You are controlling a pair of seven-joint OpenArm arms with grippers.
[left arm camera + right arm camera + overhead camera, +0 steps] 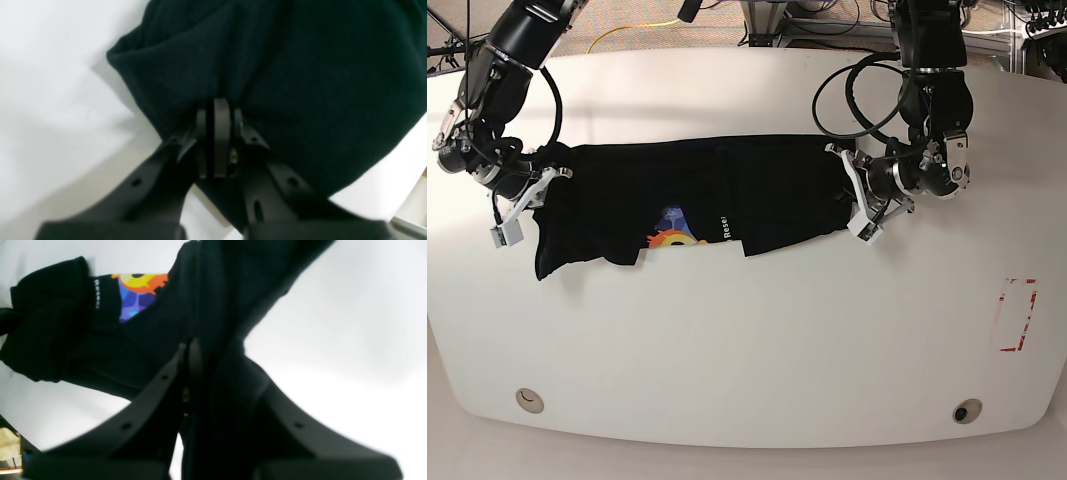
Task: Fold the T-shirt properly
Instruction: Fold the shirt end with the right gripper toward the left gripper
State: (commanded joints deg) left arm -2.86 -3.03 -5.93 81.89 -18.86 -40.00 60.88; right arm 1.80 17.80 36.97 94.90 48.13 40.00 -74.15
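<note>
Two arms on the T-shirt [697, 195], one at each end, base view read left to right.

Right gripper [549, 178] sits at 9 o'clock of the cloth, clamped on the shirt's left edge. Right wrist view confirms: fingers [173, 370] pressed together with black fabric running up between them, rest of the shirt trailing off toward 10 o'clock.

Shirt is stretched in a wide band across the upper middle of the white table [747, 340], bunched and partly doubled over. Left end droops toward 7 o'clock. Round orange-yellow-blue print [672, 232] peeks out along the lower edge, white lettering [724, 228] just beside it at 3 o'clock of the print.

Left gripper [852, 190] sits at 3 o'clock of the cloth, pinching the right edge. Left wrist view: fingers [222, 133] closed tight, fabric gathered into folds fanning out from the pinch toward 12 o'clock.

Red-marked patch [1017, 315] on the table at 4 o'clock, well apart from the shirt.
</note>
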